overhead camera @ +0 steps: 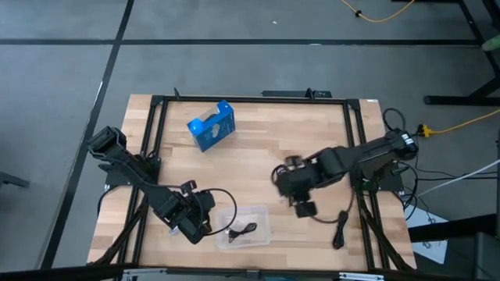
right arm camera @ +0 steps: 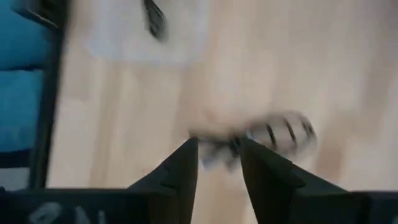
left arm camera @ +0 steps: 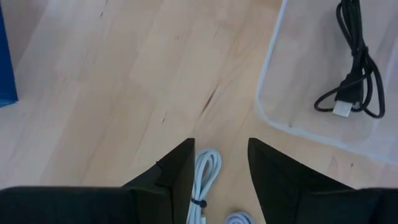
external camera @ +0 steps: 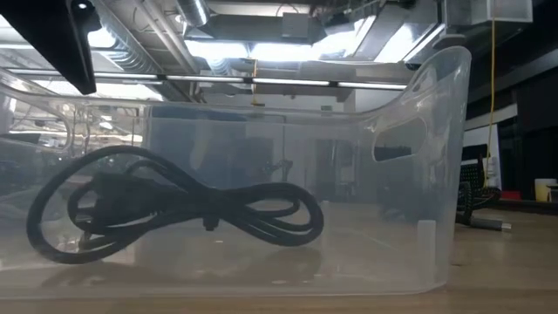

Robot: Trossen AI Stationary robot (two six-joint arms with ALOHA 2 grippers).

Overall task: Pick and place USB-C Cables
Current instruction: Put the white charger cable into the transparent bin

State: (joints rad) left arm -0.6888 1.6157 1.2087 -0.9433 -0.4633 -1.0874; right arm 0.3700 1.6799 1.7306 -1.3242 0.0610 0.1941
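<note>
My left gripper (overhead camera: 194, 226) (left arm camera: 221, 149) is open just left of the clear tray (overhead camera: 262, 212). Its fingers stand on either side of a white coiled cable (left arm camera: 207, 174) that lies on the wood, and a second white loop (left arm camera: 236, 219) shows beside it. One black cable (overhead camera: 244, 230) (external camera: 174, 209) (left arm camera: 354, 68) lies in the tray. My right gripper (overhead camera: 303, 207) (right arm camera: 217, 149) is open over the table's right half. It is above one end of a blurred light cable with dark bands (right arm camera: 273, 137). Another black cable (overhead camera: 341, 231) lies on the wood near the right rail.
A blue box (overhead camera: 211, 125) stands toward the far left of the table. A black frame rail (overhead camera: 359, 133) runs around the tabletop. Bare wood (overhead camera: 258, 148) lies between the box and the tray. The tray's clear wall (external camera: 436, 174) fills the low view.
</note>
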